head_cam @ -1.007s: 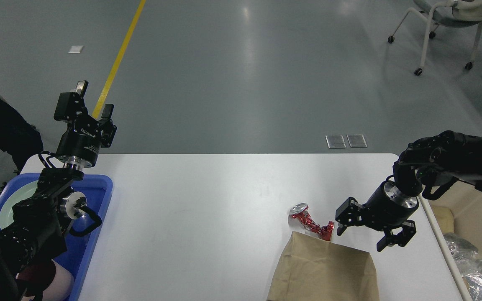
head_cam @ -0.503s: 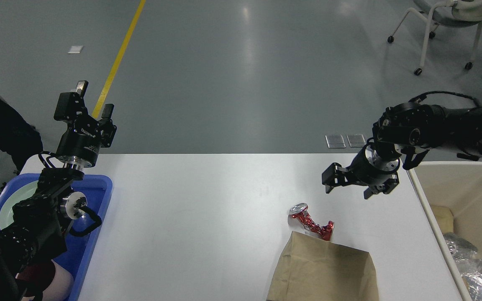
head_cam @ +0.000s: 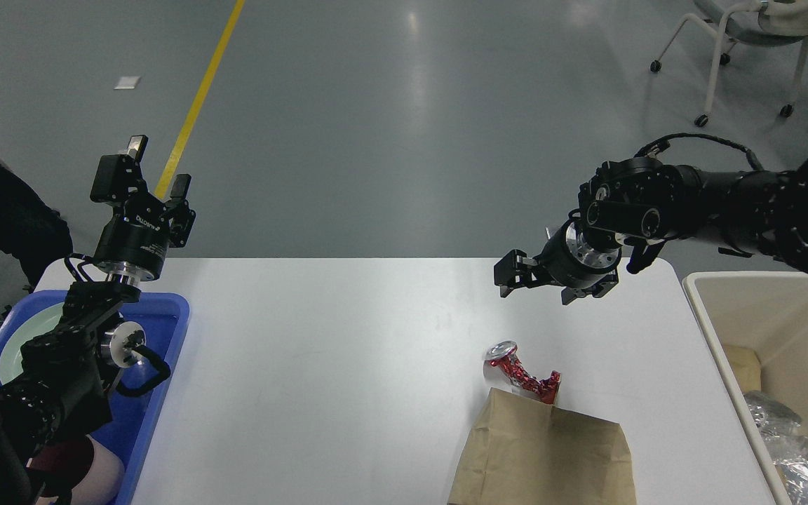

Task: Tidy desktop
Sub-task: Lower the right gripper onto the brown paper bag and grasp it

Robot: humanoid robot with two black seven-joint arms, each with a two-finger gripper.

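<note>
Worktop (head_cam: pixel 348 365), the white surface to be tidied, fills the lower middle of the head view and carries two items of litter: a crushed red can (head_cam: pixel 520 372) and a brown paper bag (head_cam: pixel 544 456). The bag lies at the near edge; the can lies touching the bag's far rim. A beige bin (head_cam: pixel 741 337), beside the worktop to the right of the can, already holds crumpled foil, which suggests it is the destination for waste. A blue tray (head_cam: pixel 165 330) with a plate sits well to the left of the can.

Right gripper (head_cam: pixel 541 280) hangs above the worktop, beyond the can and apart from it, holding nothing; its fingers appear spread. Left gripper (head_cam: pixel 148 179) is raised above the tray's far end, fingers parted and empty, judged to be parked clear.

Compared with the earlier frames, the right gripper has risen from just beside the can and moved away toward the far edge. Can, bag and left arm are unchanged.
</note>
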